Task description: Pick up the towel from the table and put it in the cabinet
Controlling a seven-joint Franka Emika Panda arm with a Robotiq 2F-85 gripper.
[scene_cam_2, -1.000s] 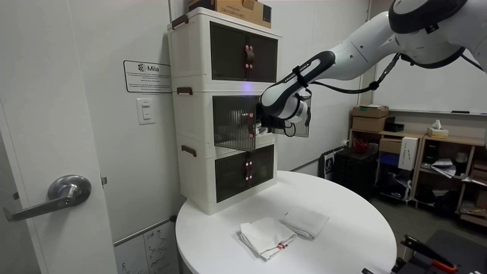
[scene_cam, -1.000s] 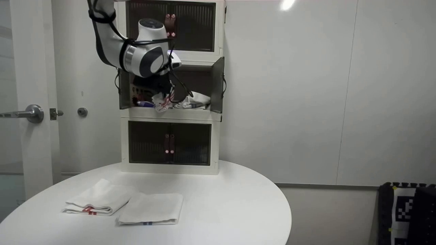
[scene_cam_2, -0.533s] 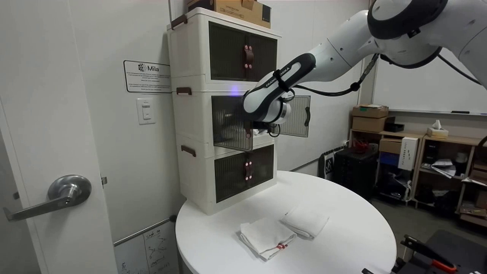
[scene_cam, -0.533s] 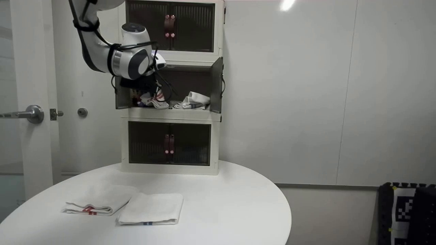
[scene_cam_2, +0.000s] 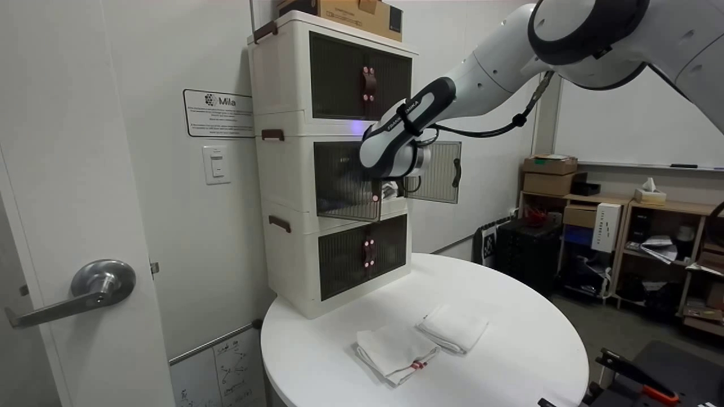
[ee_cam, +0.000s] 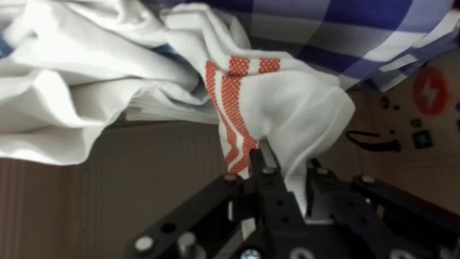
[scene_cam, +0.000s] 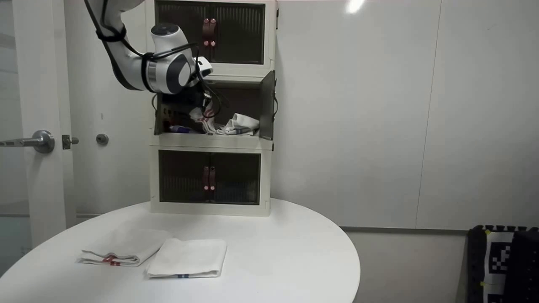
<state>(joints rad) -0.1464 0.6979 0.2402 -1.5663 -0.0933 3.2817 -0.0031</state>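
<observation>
Wrist view shows the black two-fingered tool (ee_cam: 288, 163) pinching the red-striped white fabric towel (ee_cam: 291, 104), whose folds might snag and displace the adjacent crumpled white cloth (ee_cam: 61, 72).

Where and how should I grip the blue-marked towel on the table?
I'd come down from above and pinch the edge farthest from the red-marked towel: the blue-marked towel lies flat and folded, its opposite side close beside that neighbour, so the far edge looks freest. The tool holds the red-striped towel; release that first.
</observation>
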